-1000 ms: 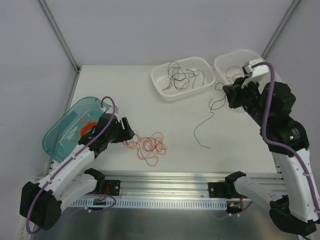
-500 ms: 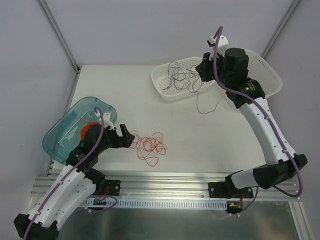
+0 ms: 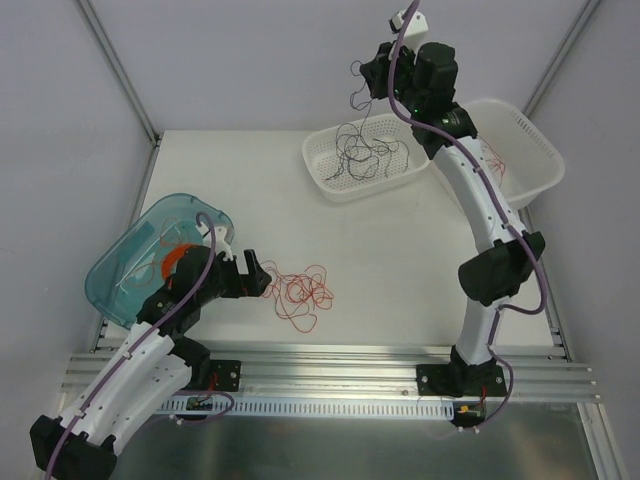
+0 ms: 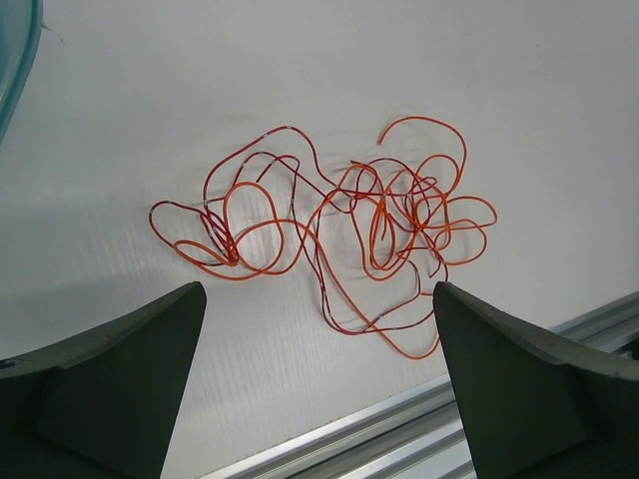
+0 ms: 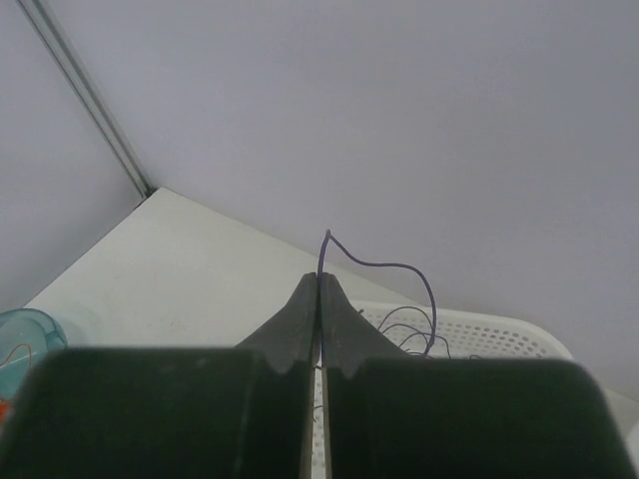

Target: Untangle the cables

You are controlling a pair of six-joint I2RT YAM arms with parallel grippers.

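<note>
Loose red cables (image 3: 300, 291) lie in a curly tangle on the table's left half, filling the middle of the left wrist view (image 4: 329, 235). My left gripper (image 3: 259, 276) is open just left of them, its fingers (image 4: 120, 389) spread wide with nothing between them. My right gripper (image 3: 372, 82) is raised high above the near white basket (image 3: 330, 185) and shut on a dark cable (image 5: 387, 266). Its strand hangs down toward the dark cables (image 3: 362, 150) piled in that basket. In the right wrist view the jaws (image 5: 319, 281) are pressed together on the strand.
A second, larger white basket (image 3: 532, 170) at the back right holds a few red strands (image 3: 494, 157). A teal tub (image 3: 118, 270) with an orange coil (image 3: 177, 261) lies at the left edge. A metal rail (image 3: 330, 358) runs along the table's near edge.
My right arm swung left and toward the back with the dark cable, carrying its trailing strand to over the near basket. My left gripper opened wider beside the red tangle.
</note>
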